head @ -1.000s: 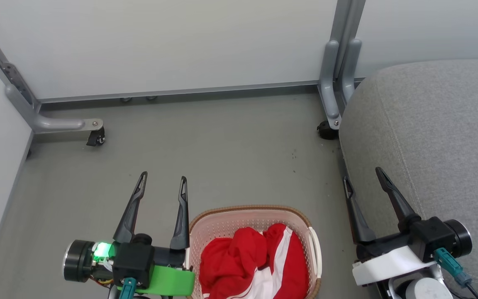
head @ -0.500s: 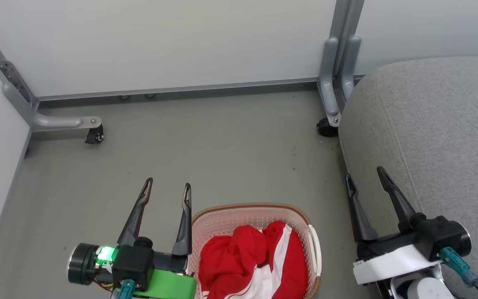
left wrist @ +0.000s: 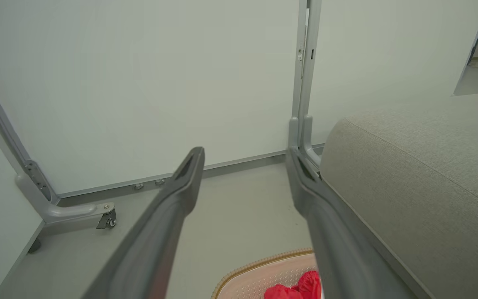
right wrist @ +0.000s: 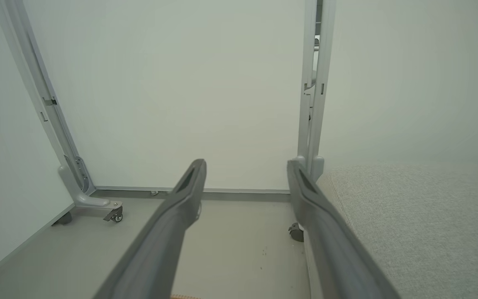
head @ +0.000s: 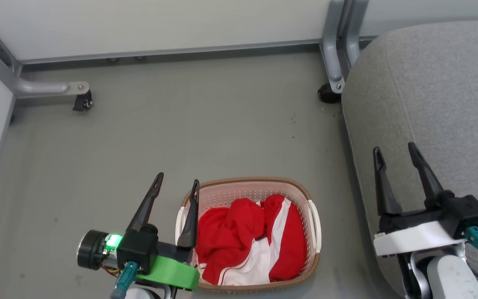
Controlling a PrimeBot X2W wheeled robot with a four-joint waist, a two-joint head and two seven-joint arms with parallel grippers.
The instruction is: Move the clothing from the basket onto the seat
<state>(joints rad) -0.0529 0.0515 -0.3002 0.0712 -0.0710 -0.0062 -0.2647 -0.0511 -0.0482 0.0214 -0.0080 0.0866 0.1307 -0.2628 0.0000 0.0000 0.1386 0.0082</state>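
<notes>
The basket (head: pixel 243 181) stands on the grey floor, cream with a brown rim. The red and white clothing (head: pixel 239 236) lies bunched inside it. My left gripper (head: pixel 178 178) is open and holds nothing; its inner finger crosses the basket's left rim. My right gripper (head: pixel 393 147) is open and holds nothing, over the left edge of the grey seat (head: pixel 438 83). In the left wrist view the open left gripper (left wrist: pixel 245 153) points at the wall, with the basket (left wrist: pixel 259 263), the clothing (left wrist: pixel 293 288) and the seat (left wrist: pixel 421 174) below. The right wrist view shows the open right gripper (right wrist: pixel 246 163) beside the seat (right wrist: pixel 409 216).
White partition walls close the far side and the left. Their grey metal feet carry casters, one at the far left (head: pixel 82 101) and one by the seat's corner (head: pixel 328 94). Bare grey floor (head: pixel 206 124) lies between the basket and the wall.
The head camera has tilted down, so more of the basket shows. My left gripper now overlaps the basket's left rim, and my right gripper sits further over the seat's edge. Both stay open.
</notes>
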